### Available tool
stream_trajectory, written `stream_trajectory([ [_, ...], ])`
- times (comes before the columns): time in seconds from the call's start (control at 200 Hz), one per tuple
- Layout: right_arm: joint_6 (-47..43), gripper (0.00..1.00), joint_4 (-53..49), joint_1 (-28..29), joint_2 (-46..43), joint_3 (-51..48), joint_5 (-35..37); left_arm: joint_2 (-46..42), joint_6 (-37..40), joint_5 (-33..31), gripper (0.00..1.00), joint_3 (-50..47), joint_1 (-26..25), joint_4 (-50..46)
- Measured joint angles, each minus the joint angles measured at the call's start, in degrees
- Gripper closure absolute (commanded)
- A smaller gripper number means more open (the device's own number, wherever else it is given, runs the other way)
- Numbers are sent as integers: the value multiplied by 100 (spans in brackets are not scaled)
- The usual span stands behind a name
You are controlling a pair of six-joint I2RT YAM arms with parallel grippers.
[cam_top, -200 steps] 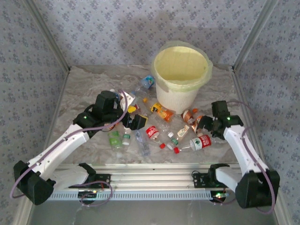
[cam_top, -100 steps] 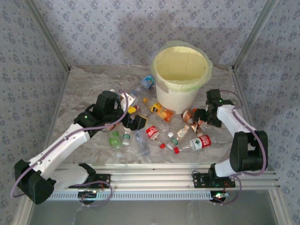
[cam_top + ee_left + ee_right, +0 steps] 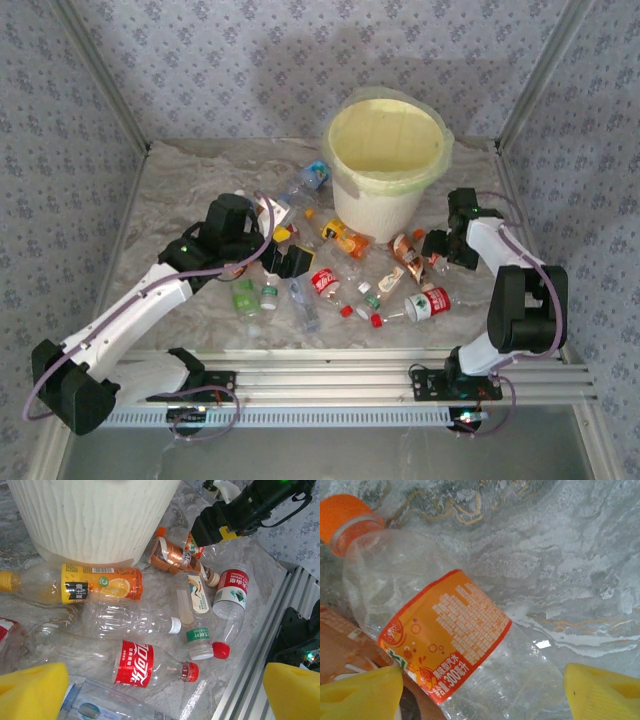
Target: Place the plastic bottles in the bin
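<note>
The bin (image 3: 385,215), white with a pale yellow-green liner, stands at the back centre, and its ribbed wall (image 3: 95,520) rises close ahead in the left wrist view. Several crushed plastic bottles (image 3: 345,285) lie scattered in front of it. My right gripper (image 3: 441,258) points down beside the bin's right, open. Its yellow pads (image 3: 360,695) flank an orange-labelled bottle (image 3: 445,635) with an orange cap; the left pad touches the label. My left gripper (image 3: 290,262) hovers open left of the pile, over a red-labelled bottle (image 3: 132,664).
An orange juice bottle (image 3: 95,582), a brown-labelled one (image 3: 172,557) and a red-and-white one (image 3: 230,592) lie near the bin. Green-labelled bottles (image 3: 245,298) lie at the pile's left. An aluminium rail (image 3: 330,365) bounds the near edge, and patterned walls close the sides.
The right arm has folded up, its wrist swinging toward the bin's right side and tipping down over the orange-labelled bottle. The left arm has not moved.
</note>
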Motion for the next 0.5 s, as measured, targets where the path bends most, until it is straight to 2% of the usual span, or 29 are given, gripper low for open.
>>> stream_trajectory([
  [0.25, -302, 3, 11, 7, 289, 304, 79, 42, 0, -2, 0, 0, 0, -44],
  [0.5, -562, 5, 39, 70, 555, 490, 63, 42, 0, -4, 0, 0, 0, -46],
])
